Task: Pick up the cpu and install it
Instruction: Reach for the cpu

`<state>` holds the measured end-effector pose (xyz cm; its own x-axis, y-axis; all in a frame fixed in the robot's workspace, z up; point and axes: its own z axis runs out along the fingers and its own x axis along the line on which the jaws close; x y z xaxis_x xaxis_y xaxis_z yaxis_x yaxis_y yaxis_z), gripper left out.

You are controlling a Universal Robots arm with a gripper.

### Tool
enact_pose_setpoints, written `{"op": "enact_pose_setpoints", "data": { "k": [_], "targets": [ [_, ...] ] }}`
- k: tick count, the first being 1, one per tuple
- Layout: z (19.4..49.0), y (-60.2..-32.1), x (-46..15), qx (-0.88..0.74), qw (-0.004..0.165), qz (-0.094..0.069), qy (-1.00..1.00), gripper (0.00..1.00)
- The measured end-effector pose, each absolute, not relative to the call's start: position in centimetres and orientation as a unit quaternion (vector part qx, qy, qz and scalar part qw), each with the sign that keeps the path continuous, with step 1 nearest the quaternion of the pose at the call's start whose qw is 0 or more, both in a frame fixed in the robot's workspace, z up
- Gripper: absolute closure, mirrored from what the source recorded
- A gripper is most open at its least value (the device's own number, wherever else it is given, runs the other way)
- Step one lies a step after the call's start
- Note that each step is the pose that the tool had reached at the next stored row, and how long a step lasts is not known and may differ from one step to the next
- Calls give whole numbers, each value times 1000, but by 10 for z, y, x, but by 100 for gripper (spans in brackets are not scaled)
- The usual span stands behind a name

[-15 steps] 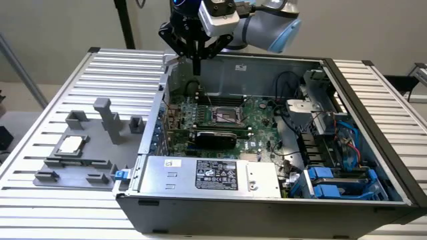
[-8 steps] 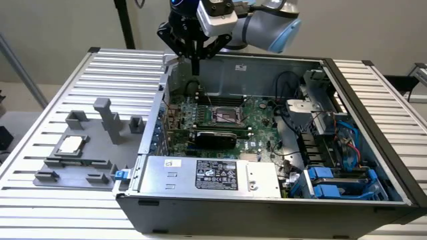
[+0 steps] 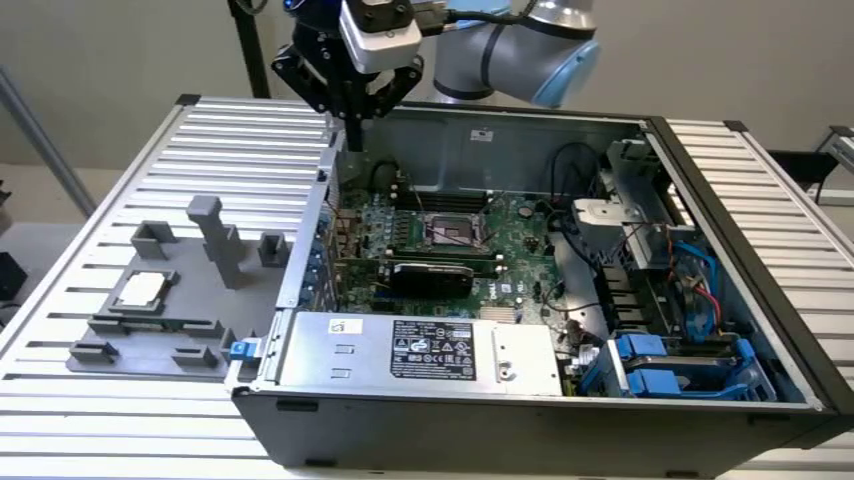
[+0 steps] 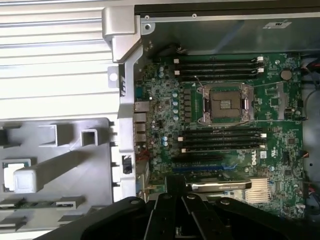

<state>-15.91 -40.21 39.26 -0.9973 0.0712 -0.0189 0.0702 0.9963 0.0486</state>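
Ribbed grey surface bearing an open computer case, cpu lying unpicked in a grey fixture at the exterior view's left, well apart from the seemingly empty socket, pincer closed on nothing above the case's edge.
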Motion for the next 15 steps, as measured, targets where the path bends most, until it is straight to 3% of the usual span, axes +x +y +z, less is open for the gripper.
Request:
{"op": "enact_pose_setpoints", "data": {
  "k": [15],
  "targets": [
    [392, -406, -228, 35, 10, 23, 999, 89]
  ]
}}
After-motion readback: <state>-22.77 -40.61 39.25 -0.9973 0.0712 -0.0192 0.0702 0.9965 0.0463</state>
